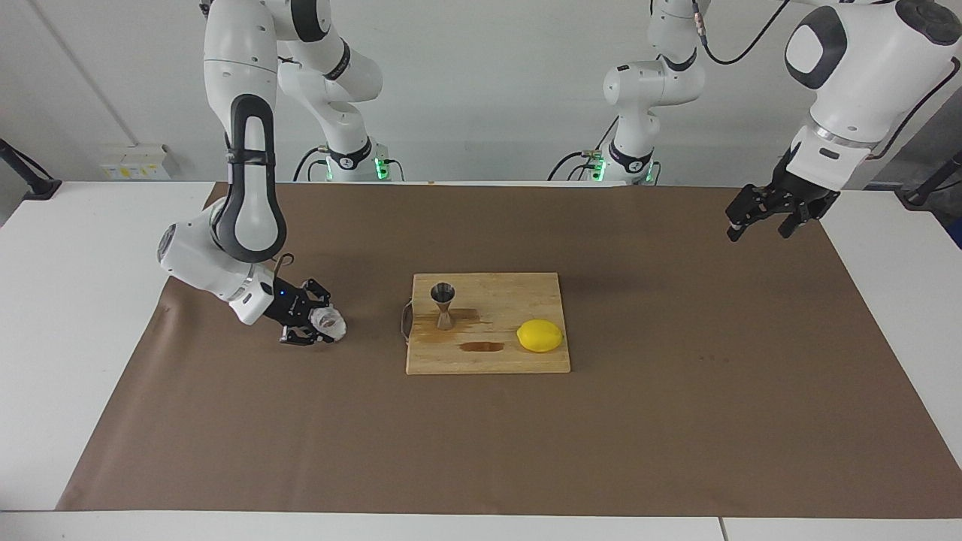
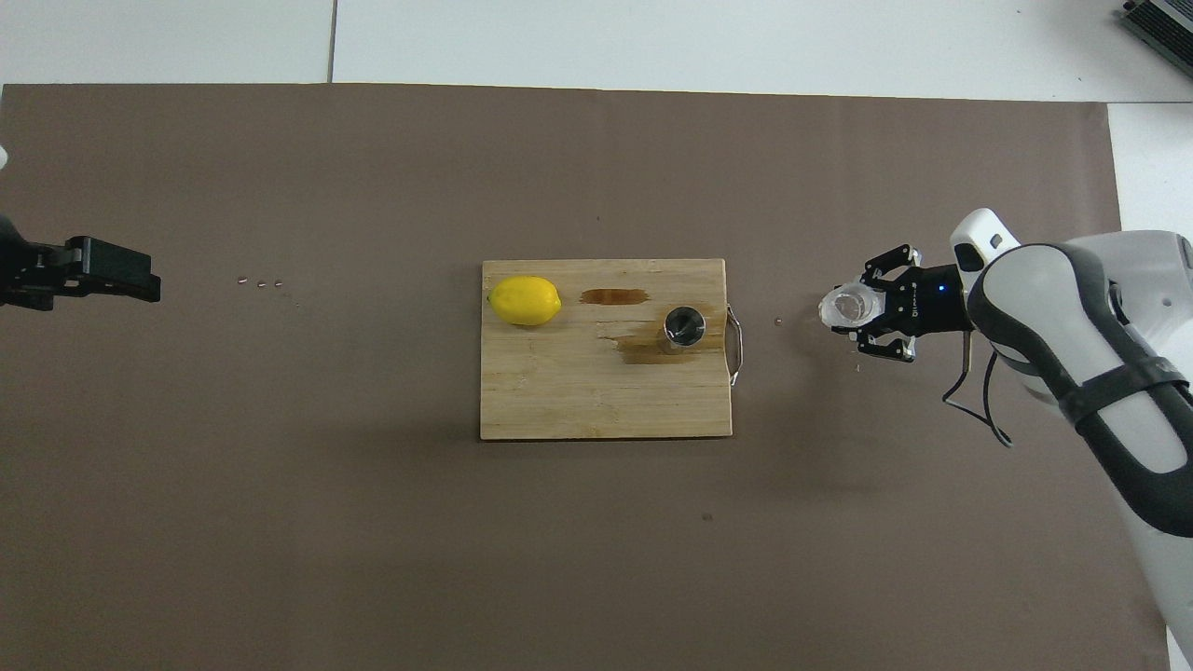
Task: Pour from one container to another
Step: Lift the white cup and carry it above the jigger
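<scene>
Brown mat (image 1: 481, 451) covers most of the white table (image 1: 45, 338), and only a strip of bare table is closer to the facing camera. Sitting mid-mat is a wooden board (image 1: 488, 357) with a metal handle (image 2: 735, 345) on the edge toward the right arm's end, plus a couple of dark wet-looking stains on the wood.

Right arm reaches in low over the mat, toward its own end of the table, well apart from the board. Its gripper (image 1: 319, 324) is clamped around the glass cup (image 1: 329, 321), fingers on either side of the bumpy wall. Can't really tell if the cup is resting on the mat or just off it.

Left arm is just waiting, its gripper (image 1: 760, 224) hanging up in the air over the mat's edge at its own end, fingers spread apart and holding nothing.

On the board: a lemon (image 1: 539, 335) near the edge toward the left arm's end, and the jigger (image 1: 443, 304) standing upright near the handle end, on one of the stains.
</scene>
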